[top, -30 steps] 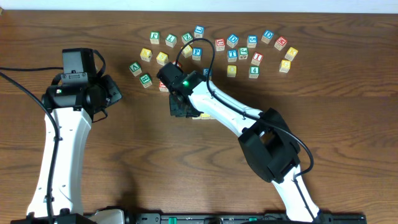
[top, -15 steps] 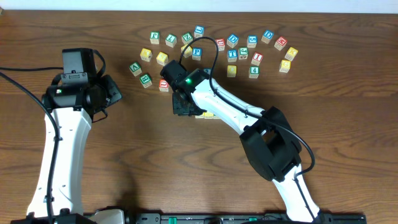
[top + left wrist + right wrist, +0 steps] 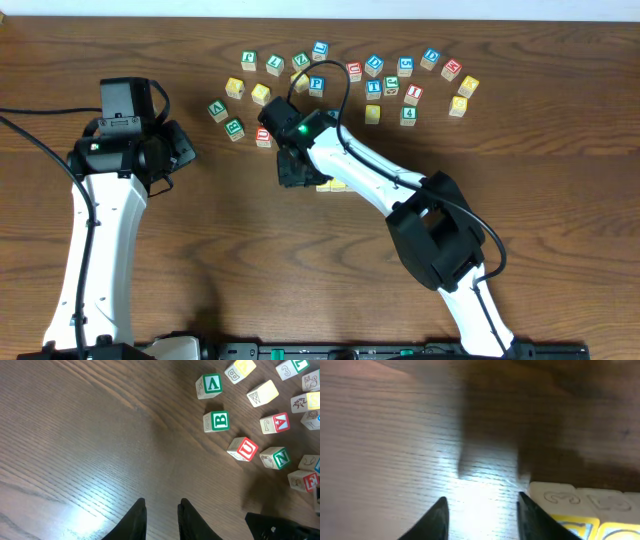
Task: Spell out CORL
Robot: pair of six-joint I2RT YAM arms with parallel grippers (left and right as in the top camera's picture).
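We count two white-and-black arms over the dark wooden table (image 3: 250, 270), a left arm (image 3: 100, 230) and a right arm (image 3: 372, 186), with one pincer each. From overhead, twenty-odd small lettered wooden cubes (image 3: 374, 90) lie scattered along the far side, in green, blue, red and yellow. At that height we cannot pick out the green R or the blue L among them. Apart from that scatter, near the table's middle, two small wooden cubes with yellow sides (image 3: 331, 186) sit partly under the right arm, just beside the right pincer (image 3: 293, 175).

The right wrist view shows what overhead hides. Those two cubes (image 3: 555, 510) touch side by side, each showing a pale carved face and a yellow one, just beside one finger. The right pincer (image 3: 481, 502) stands moderately open over bare wood, holding nothing.

The left wrist view lets us read letters: a green V cube (image 3: 210, 385), a green B cube (image 3: 216, 421), a red U cube (image 3: 243, 449) and a green N cube (image 3: 275, 457). The left pincer (image 3: 161, 507) is drawn narrow and empty, apart from them.
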